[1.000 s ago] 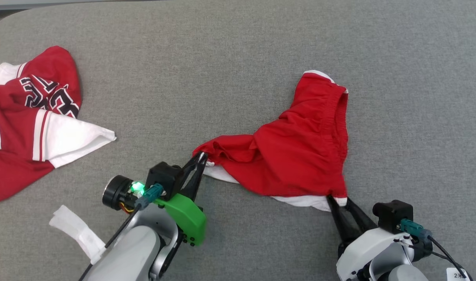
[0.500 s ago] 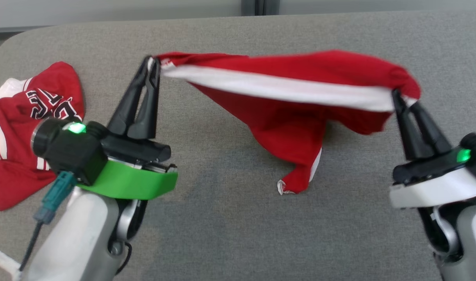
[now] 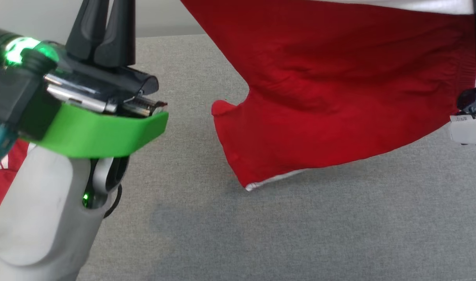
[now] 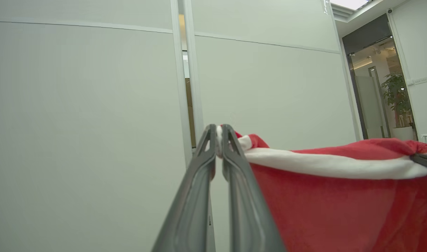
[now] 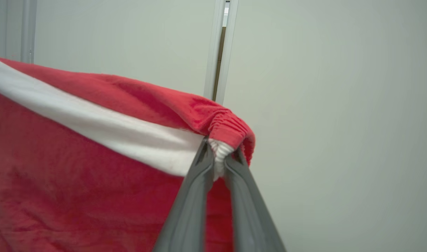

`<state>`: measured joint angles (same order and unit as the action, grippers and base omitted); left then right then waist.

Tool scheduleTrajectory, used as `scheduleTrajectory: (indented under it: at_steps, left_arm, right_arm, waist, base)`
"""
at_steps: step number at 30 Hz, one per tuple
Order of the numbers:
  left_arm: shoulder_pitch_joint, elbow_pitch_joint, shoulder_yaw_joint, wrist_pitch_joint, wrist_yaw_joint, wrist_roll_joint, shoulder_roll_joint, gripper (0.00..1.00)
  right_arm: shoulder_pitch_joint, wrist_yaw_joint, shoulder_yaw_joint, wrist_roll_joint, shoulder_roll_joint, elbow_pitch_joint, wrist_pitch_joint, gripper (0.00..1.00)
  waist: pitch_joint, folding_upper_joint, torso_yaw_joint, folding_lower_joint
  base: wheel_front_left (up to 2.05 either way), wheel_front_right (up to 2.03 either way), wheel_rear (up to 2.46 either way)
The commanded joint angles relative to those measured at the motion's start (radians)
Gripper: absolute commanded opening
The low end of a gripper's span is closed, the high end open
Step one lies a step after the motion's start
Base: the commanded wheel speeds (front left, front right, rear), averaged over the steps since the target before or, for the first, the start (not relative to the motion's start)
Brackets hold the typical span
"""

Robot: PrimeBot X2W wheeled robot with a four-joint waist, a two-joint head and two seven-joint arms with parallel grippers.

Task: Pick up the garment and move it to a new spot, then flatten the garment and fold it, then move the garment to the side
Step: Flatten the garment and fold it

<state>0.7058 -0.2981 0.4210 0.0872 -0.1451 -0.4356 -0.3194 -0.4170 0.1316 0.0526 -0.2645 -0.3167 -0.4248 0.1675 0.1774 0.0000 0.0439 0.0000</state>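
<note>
The garment [image 3: 331, 97] is a pair of red shorts with a white band, hanging stretched in the air between both grippers. My left gripper [image 4: 218, 140] is shut on one white-edged corner of it, and its dark fingers [image 3: 118, 35] rise at the upper left of the head view. In the right wrist view my right gripper [image 5: 218, 155] is shut on the gathered elastic corner of the garment [image 5: 94, 157]. The lowest corner [image 3: 247, 185] dangles above the grey table [image 3: 261, 234].
A second red garment [image 3: 3, 175] lies on the table at the far left, mostly hidden behind my left forearm. Both wrist views face pale wall panels [image 4: 94, 105]. There is a doorway with a potted plant [image 4: 397, 94] at the right.
Both grippers have lifted the garment from the table high into the air and spread it between them. The right gripper closed on its corner. The head camera has shifted too.
</note>
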Motion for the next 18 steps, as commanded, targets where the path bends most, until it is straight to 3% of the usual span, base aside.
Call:
scheduleTrajectory:
  at_steps: [1, 5, 10, 14, 18]
  left_arm:
    - [0.038, 0.046, 0.001, -0.002, 0.014, -0.019, 0.015, 0.00]
    - [0.144, 0.251, 0.007, 0.031, 0.067, -0.060, 0.068, 0.00]
    - [0.353, 0.609, -0.016, 0.132, 0.137, -0.089, 0.154, 0.00]
    - [0.510, 0.825, -0.072, 0.172, 0.159, -0.084, 0.193, 0.00]
    - [0.578, 0.942, -0.144, 0.177, 0.164, -0.064, 0.210, 0.00]
  right_arm:
    - [-0.033, -0.002, -0.007, -0.013, -0.002, 0.019, 0.007, 0.00]
    - [-0.142, -0.001, -0.047, -0.037, -0.011, 0.115, 0.006, 0.00]
    - [-0.365, -0.001, -0.130, -0.067, -0.003, 0.331, -0.050, 0.00]
    - [-0.559, -0.001, -0.190, -0.084, 0.035, 0.519, -0.130, 0.00]
    - [-0.692, -0.001, -0.236, -0.098, 0.081, 0.699, -0.227, 0.00]
  waist:
    - [0.021, 0.0000, 0.001, 0.0000]
    - [0.067, 0.0000, -0.002, 0.0000]
    - [0.100, 0.0000, -0.008, 0.0000]
    - [0.103, 0.0000, -0.031, 0.0000]
    - [0.121, 0.0000, -0.052, 0.0000]
  base:
    - [0.00, 0.00, 0.00]
    - [0.00, 0.00, 0.00]
    - [0.00, 0.00, 0.00]
    - [0.00, 0.00, 0.00]
    - [0.00, 0.00, 0.00]
